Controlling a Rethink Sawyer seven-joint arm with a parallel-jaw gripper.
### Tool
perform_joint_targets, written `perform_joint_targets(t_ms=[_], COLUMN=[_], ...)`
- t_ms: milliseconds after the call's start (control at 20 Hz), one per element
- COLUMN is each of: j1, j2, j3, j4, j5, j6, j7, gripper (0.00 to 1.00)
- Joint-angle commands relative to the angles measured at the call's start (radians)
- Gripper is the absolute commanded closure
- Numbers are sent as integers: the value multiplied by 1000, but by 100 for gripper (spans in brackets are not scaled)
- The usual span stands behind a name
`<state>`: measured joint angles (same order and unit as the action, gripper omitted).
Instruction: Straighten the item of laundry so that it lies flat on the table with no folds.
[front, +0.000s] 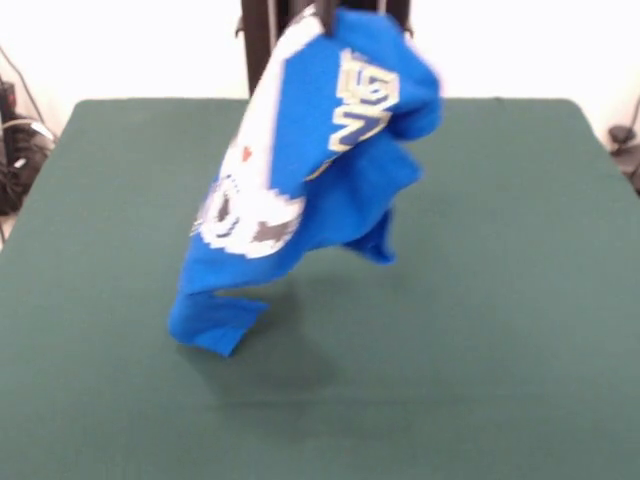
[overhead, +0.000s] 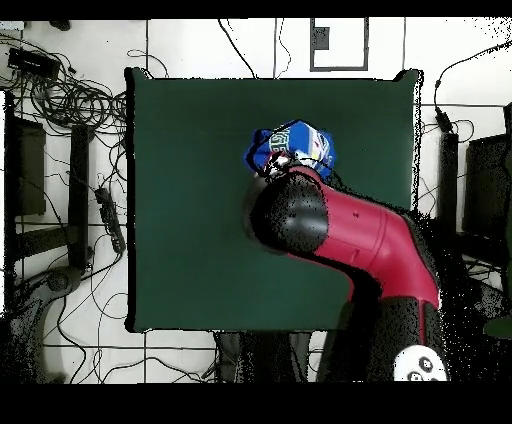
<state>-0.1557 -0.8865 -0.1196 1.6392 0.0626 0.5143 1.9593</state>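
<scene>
The item of laundry (front: 330, 170), a bright blue T-shirt with a white-grey pixel print and yellow-outlined letters, hangs bunched and folded in the air. Its top is caught in my gripper (front: 325, 14), of which only a dark tip shows at the top edge. Its lowest corner (front: 212, 325) touches or nearly touches the green table (front: 520, 300). In the overhead view the shirt (overhead: 295, 148) shows as a small blue bundle over the table (overhead: 180, 200), just beyond the red arm (overhead: 350, 235), which hides the gripper.
Green cloth stretches wide on every side of the shirt. Cables and dark gear (overhead: 70, 100) lie on the floor beside the table, and more cables (front: 15, 140) show at the front view's left edge.
</scene>
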Motion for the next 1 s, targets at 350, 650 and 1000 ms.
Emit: perform_joint_targets(t_ms=[350,650,1000], j1=[-48,-49,11], j2=[122,144,195], j3=[137,136,104], j4=[129,57,-37], j5=[-92,-129,-111], j6=[-100,-66,-13], j7=[-6,-16,77], gripper=[0,0,0])
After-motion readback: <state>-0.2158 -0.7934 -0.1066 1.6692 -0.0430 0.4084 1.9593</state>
